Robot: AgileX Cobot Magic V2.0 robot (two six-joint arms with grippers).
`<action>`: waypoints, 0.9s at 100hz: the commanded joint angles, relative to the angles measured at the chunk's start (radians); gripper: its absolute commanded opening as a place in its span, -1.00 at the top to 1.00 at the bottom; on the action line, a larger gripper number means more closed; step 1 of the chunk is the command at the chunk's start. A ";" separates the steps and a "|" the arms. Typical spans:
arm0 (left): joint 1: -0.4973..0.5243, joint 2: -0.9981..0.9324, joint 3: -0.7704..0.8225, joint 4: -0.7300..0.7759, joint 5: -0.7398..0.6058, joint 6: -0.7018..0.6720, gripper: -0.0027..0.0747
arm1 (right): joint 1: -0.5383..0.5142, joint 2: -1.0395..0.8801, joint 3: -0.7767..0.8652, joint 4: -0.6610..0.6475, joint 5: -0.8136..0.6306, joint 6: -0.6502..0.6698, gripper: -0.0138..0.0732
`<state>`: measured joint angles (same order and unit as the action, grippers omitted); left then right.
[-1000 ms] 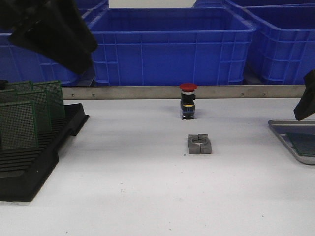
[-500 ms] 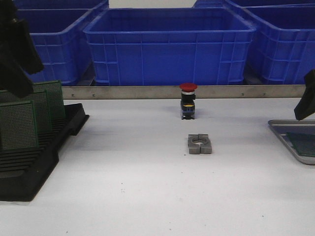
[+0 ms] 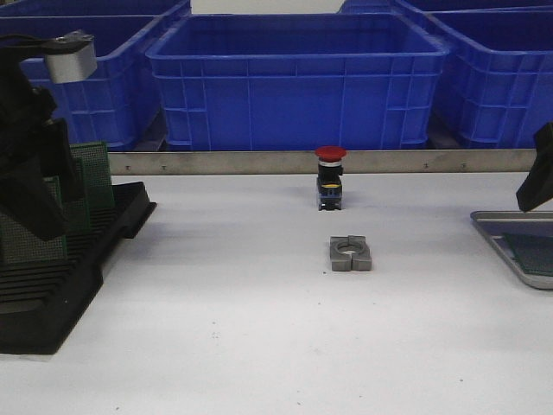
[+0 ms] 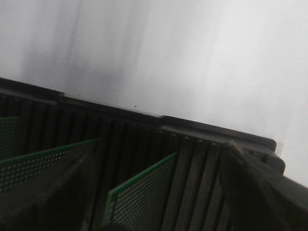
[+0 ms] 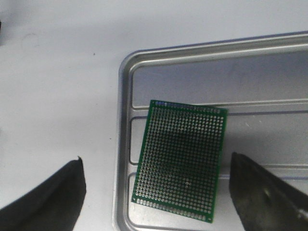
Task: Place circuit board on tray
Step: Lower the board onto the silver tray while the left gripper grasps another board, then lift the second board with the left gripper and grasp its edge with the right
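Left gripper (image 4: 159,202): lowered over rack (image 3: 52,277) at 9 o'clock, jaws spread around a standing board (image 4: 144,197), nothing gripped. Right gripper (image 5: 154,192): released, unmoved above tray (image 5: 122,144) at 3 o'clock; one board (image 5: 180,161) already laid flat inside. Next pick judged imminent.

Front view: low and level over the white table (image 3: 242,328), facing the row of blue plastic crates (image 3: 298,78). Left wrist view: close above the black slotted rack (image 4: 159,144), also at the front view's left edge. Right wrist view: slanting down, close over the silver-grey ribbed metal tray (image 5: 192,57), also at the front view's right edge.
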<state>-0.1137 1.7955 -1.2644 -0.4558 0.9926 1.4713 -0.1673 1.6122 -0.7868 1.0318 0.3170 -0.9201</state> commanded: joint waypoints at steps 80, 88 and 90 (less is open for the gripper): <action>-0.051 -0.046 -0.281 -0.270 0.293 -0.031 0.98 | 0.012 -0.032 -0.024 0.019 0.107 -0.136 -0.75; -0.079 -0.042 -0.281 -0.349 0.293 -0.031 0.98 | 0.041 -0.032 -0.024 0.020 0.134 -0.205 -0.75; -0.087 -0.040 -0.281 -0.360 0.293 -0.031 0.98 | 0.051 -0.032 -0.024 0.020 0.141 -0.228 -0.75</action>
<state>-0.1701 1.7976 -1.5135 -0.6778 1.2119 1.4541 -0.1429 1.6122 -0.7868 1.0318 0.4158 -1.0647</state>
